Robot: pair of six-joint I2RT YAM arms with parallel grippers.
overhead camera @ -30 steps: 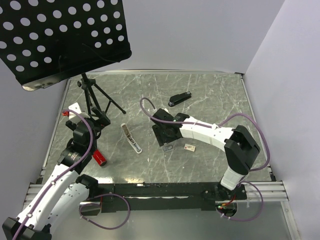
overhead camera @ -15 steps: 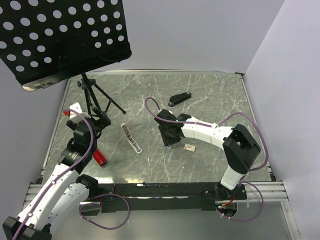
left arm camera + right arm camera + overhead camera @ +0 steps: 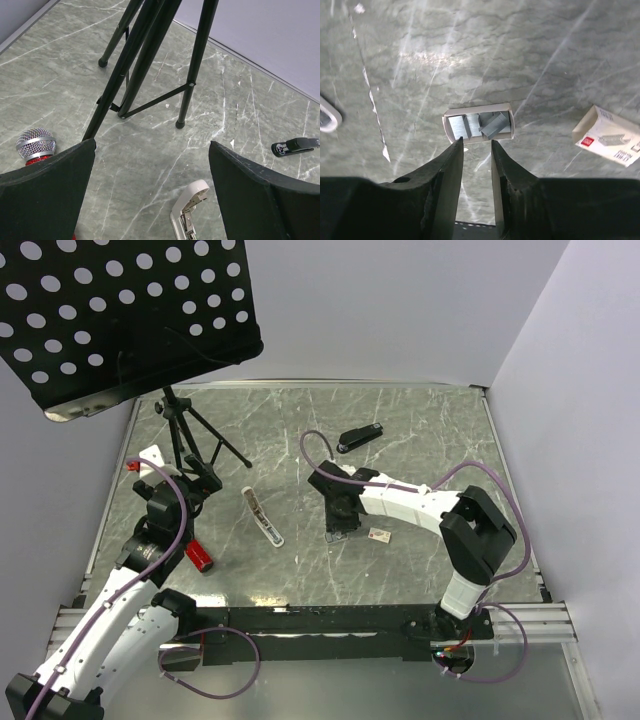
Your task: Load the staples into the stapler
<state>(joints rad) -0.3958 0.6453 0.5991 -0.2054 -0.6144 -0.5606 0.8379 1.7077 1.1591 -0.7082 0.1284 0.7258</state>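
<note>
Staples (image 3: 478, 123): shallow see-through tray, long axis crosswise in right wrist view, grey strips inside, one askew; right pincer (image 3: 477, 142) narrowly parted, pinching nothing; left pincer (image 3: 152, 145) spread wide.

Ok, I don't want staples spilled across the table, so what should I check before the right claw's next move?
1. Staple tray lined up just past the right claw: ok.
2. Something gripped: not ok, jaws narrow, nothing between.
3. Strips tidy in the tray: not ok, one sits askew.
4. White stapler lying opened: ok.
5. Left claw open and empty: ok.
6. Whether the right claw touches the table: cannot tell.
</note>
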